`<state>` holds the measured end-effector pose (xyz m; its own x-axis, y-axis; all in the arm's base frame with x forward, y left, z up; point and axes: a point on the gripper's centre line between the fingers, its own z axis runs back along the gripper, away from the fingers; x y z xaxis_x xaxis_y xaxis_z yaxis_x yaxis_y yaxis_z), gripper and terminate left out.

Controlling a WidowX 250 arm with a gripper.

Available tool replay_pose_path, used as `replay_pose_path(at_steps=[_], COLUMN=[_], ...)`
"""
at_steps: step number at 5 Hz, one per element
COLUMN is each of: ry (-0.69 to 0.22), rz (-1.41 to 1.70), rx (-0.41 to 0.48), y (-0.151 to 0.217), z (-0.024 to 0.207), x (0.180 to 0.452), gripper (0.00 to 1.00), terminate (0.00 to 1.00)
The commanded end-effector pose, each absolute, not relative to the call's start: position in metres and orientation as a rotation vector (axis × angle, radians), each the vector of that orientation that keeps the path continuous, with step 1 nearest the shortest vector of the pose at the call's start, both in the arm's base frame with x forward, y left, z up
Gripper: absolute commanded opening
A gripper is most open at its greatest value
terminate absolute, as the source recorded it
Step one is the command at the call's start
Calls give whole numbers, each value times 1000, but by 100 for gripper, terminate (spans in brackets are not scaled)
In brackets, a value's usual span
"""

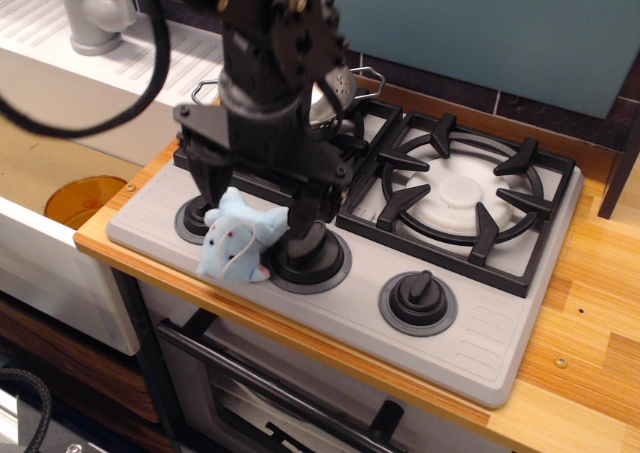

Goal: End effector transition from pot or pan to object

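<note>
Grey stove surface (480, 333) carries the blue plush toy (236, 238), lying among the front knobs. Directly above it hangs the gripper (255, 198), jaws spread, straddling the toy's upper end. Behind, the steel colander (340, 91) rests on the back-left burner.

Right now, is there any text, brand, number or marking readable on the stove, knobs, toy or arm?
None readable.
Stove knobs: no dial numbers or symbols visible.
Blue plush toy: only tiny red marks, not text.
Gripper and arm: no legible label.
Colander: plain steel.
</note>
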<state>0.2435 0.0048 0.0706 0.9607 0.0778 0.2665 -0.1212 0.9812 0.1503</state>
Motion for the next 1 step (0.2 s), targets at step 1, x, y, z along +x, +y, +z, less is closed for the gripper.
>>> replay_pose_path(at_steps=[1], ry=[-333], rz=[106], rx=[160], y=[4], z=[69], x=[256], gripper=[100], terminate=[100])
